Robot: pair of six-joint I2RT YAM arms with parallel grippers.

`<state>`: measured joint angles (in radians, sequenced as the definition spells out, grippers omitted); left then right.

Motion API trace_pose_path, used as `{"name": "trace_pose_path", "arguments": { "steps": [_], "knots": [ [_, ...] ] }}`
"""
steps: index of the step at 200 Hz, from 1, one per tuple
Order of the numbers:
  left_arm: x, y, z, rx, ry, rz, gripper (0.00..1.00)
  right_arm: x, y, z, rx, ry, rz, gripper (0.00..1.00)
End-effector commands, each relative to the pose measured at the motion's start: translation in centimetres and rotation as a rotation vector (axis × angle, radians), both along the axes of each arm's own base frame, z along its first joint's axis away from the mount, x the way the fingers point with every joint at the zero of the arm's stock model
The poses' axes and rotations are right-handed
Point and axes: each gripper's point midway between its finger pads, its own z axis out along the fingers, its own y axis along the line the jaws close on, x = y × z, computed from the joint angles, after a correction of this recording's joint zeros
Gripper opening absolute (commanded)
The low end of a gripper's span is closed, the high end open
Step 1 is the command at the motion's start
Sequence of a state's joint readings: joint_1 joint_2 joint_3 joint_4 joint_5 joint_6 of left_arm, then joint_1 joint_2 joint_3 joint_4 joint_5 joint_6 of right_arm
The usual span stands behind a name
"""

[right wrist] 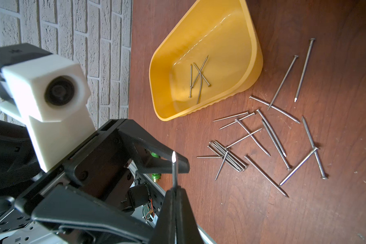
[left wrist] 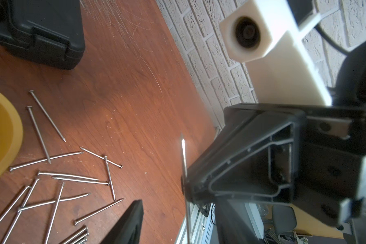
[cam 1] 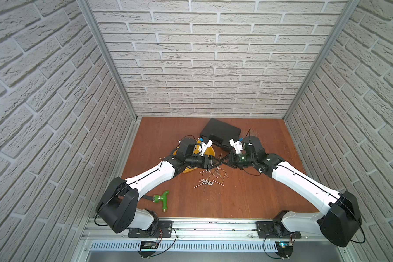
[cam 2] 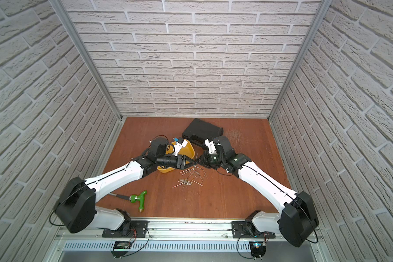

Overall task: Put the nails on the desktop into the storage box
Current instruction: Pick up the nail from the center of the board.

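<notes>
Logged desktop [right wrist: 304,211] as flat reddish-brown wood-grain board with pale scratches. Logged storage box [right wrist: 230,31] as shallow yellow plastic tub, glossy, with rounded corners and rolled rim, resting on the board toward the left arm's side and partly hidden under that arm in both top views. Counted four nails [right wrist: 199,80] inside it: thin, silvery-grey, small flat heads, crossing on the tub floor, one slightly bent. Counted about fourteen loose nails [right wrist: 262,139] strewn singly on the board just beside the box, long axes in all directions, several crossing. Also logged one tight bundle [right wrist: 227,156] of parallel nails, number not readable. Found right gripper [left wrist: 187,187] clamped on one held nail [right wrist: 174,166], raised off the board, long axis crosswise to the black fingers, pointed tip sticking clear. Found left gripper [cam 1: 216,162] with jaws apart, tip to tip with the right gripper above the scattered nails. Placed the held nail's point clear of the left fingers [right wrist: 156,157], shaft between the open jaws. Noted one black moulded case [cam 1: 220,131], matte, with a latch, behind the grippers. Noted one green T-handled tool [cam 1: 161,197] with dark shaft, lying near the left arm's base.
</notes>
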<state>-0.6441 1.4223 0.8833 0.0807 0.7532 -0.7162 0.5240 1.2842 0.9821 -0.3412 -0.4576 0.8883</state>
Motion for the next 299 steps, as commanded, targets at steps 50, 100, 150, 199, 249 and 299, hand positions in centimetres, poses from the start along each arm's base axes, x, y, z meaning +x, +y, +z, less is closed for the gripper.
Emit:
{"name": "trace_pose_path", "arguments": {
  "steps": [50, 100, 150, 199, 249, 299],
  "knots": [
    [-0.5, -1.9, 0.1, -0.014, -0.029, -0.064, 0.49, 0.2, 1.5, 5.0, 0.170, -0.094, 0.021, 0.02],
    [-0.5, -1.9, 0.2, -0.010, -0.039, -0.070, 0.54, 0.6, 0.6, 5.2, 0.173, -0.097, -0.009, 0.02],
    [-1.0, -1.8, 1.0, -0.036, -0.055, -0.099, 0.57, 0.6, 0.3, 5.1, 0.184, -0.092, -0.017, 0.02],
    [-1.8, -1.8, 2.4, -0.088, -0.076, -0.136, 0.57, 0.8, -0.1, 5.0, 0.188, -0.089, -0.033, 0.02],
    [-2.1, -1.7, 3.3, -0.122, -0.075, -0.162, 0.55, 0.9, -0.2, 5.3, 0.201, -0.091, -0.035, 0.02],
    [-1.8, -1.8, 2.6, -0.093, -0.060, -0.161, 0.35, 0.6, 0.0, 5.3, 0.206, -0.082, -0.017, 0.02]
  ]
}}
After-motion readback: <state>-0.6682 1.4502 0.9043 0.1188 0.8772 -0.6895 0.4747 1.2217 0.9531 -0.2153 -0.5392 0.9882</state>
